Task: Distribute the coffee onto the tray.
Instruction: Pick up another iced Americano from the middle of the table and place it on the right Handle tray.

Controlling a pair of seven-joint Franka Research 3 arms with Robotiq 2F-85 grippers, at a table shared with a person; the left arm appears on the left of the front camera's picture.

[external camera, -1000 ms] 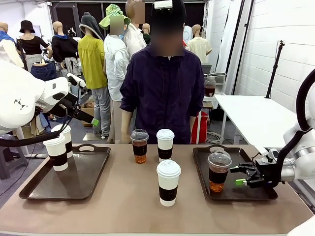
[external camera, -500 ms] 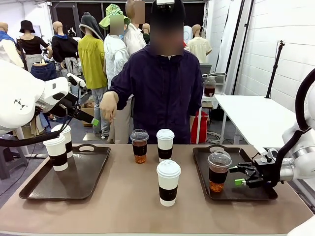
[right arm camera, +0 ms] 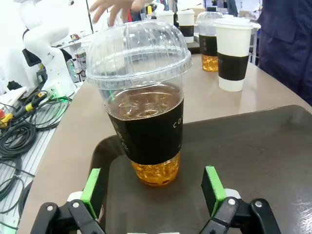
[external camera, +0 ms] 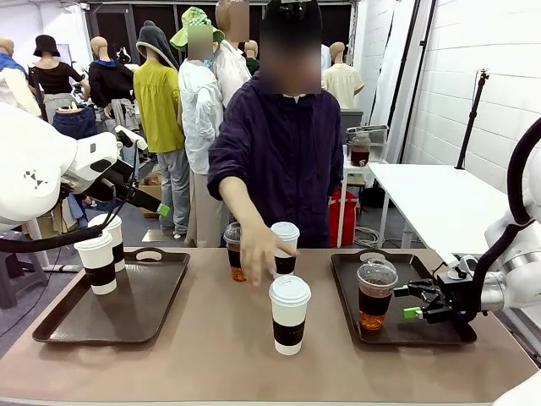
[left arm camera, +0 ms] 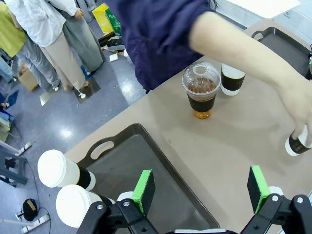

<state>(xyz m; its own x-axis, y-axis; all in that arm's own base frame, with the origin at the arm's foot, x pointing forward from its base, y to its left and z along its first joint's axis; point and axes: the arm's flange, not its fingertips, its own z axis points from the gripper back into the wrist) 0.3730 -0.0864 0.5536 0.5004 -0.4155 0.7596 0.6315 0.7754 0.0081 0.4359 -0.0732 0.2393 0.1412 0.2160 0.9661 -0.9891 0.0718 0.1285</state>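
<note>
Two white paper coffee cups [external camera: 100,258] with black sleeves stand on the left tray [external camera: 127,317]; the left wrist view shows them [left arm camera: 63,187] at its lower left. My left gripper [left arm camera: 200,187] hangs open and empty above that tray. A clear dome-lidded cup [external camera: 375,296] of brown drink stands on the right tray [external camera: 427,334]. My right gripper [external camera: 408,302] is open just beside it, and the cup [right arm camera: 146,112] stands slightly beyond the green pads [right arm camera: 213,183]. On the bare table are a dome cup [left arm camera: 201,92], a white cup [external camera: 286,247] and a nearer white cup [external camera: 289,313].
The person stands at the far side and reaches one hand [external camera: 258,252] down over the middle cups, close to the nearer white cup's lid. The tray's handle shows behind the dome cup on the right tray. A white side table [external camera: 439,203] stands at the right.
The person's arm came up from their side, then swung down and forward over the cups in the middle of the table. Neither gripper moved.
</note>
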